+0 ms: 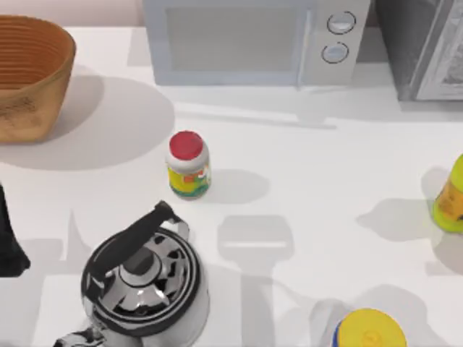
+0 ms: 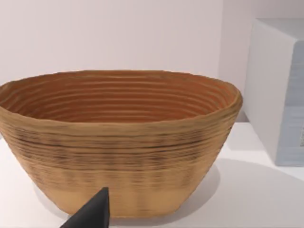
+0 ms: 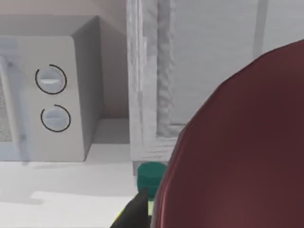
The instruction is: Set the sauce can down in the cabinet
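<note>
Your sauce can hangs right against the right wrist camera, off the bench and just in front of the cabinet, not inside it. From there you see its smooth, rounded, dark maroon top. The right gripper is clenched around it, with one dark finger showing beside the can. The cabinet stands at the bench's far right corner. It is dark grey, and its light grey framed door faces the can. Just below the can, a green-capped bottle stands on the bench near the foot of that door. The microwave sits beside the cabinet along the far edge, pale grey, with its two round knobs on the cabinet's side. The bench is plain white and carries soft grey shadows, and a pale, bare wall rises behind it. Near the middle stands a red-lidded jar with a yellow-green label. A shiny kettle with a black handle sits toward the near left corner, and a yellow-topped can sits at the near edge toward the right. A ribbed wicker basket fills the far left corner. Your left arm is parked at the left edge with the left gripper facing the basket; you cannot tell whether that gripper is released or clenched.
</note>
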Controlling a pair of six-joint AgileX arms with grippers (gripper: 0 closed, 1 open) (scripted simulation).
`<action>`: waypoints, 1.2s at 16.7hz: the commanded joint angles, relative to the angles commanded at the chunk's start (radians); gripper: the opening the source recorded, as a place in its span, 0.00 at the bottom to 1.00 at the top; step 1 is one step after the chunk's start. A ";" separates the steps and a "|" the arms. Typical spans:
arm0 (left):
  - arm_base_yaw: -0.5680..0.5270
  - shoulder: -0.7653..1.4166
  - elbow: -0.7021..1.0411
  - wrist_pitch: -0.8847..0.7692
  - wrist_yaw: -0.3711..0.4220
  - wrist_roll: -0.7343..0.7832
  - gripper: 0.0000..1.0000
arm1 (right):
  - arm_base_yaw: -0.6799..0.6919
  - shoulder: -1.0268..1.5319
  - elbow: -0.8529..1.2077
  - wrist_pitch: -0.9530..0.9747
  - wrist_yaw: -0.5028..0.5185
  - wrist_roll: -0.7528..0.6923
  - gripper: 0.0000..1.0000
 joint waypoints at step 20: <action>0.000 0.000 0.000 0.000 0.000 0.000 1.00 | 0.119 0.951 1.280 -0.374 0.153 0.003 0.00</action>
